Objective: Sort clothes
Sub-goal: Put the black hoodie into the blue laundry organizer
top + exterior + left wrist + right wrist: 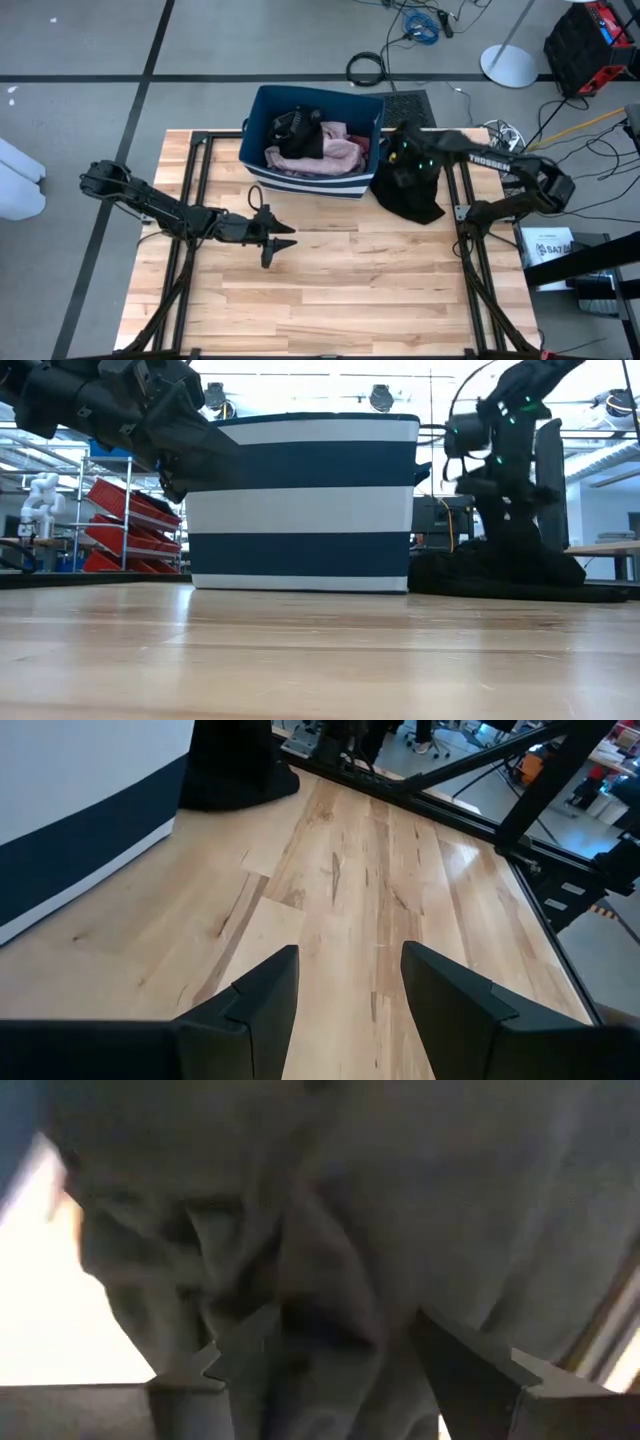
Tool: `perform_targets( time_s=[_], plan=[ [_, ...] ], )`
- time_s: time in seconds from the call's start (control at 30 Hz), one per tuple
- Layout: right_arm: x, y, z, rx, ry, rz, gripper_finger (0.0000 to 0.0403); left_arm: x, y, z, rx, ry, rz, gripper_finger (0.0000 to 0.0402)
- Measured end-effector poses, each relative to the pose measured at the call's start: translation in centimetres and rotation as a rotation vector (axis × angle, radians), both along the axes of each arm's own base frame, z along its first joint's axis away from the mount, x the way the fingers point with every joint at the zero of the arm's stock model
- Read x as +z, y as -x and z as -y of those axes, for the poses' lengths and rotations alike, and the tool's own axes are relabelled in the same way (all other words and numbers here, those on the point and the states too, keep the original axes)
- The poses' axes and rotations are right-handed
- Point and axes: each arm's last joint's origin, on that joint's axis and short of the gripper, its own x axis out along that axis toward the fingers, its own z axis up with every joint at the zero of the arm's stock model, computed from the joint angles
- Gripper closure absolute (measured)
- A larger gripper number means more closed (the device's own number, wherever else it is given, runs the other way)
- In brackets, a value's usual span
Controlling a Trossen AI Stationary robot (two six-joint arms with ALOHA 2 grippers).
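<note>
Beside bin [300, 175], right side: black garment [412, 195] heaped on table [350, 270], right gripper [330, 1350] just above, fingers spread, nothing gripped. Fabric looks soft, light, floppy; best pinched at raised fold. More clothes [320, 150] in bin. Left gripper [345, 985] spread, empty, mid-table.

The striped bin [303, 500] hides the clothes inside it in the low view. In the right wrist view, the dark cloth [330, 1210] is blurry and fills most of the picture.
</note>
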Motion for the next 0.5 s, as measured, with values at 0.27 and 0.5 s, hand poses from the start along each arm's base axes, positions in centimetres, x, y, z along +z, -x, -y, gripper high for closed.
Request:
perform_targets(
  time_s=[0.27,0.5],
  plan=[
    [-2.8,-0.6,-3.3,0.105,-0.039,-0.075,0.0287,0.0,0.0,-0.2,0.033,-0.02,0.002,0.0214],
    [-2.5,-2.5,-6.0,0.234,-0.025,-0.029,0.0392,0.0,0.0,-0.2,0.032,-0.034,0.002,0.0214]
  ],
)
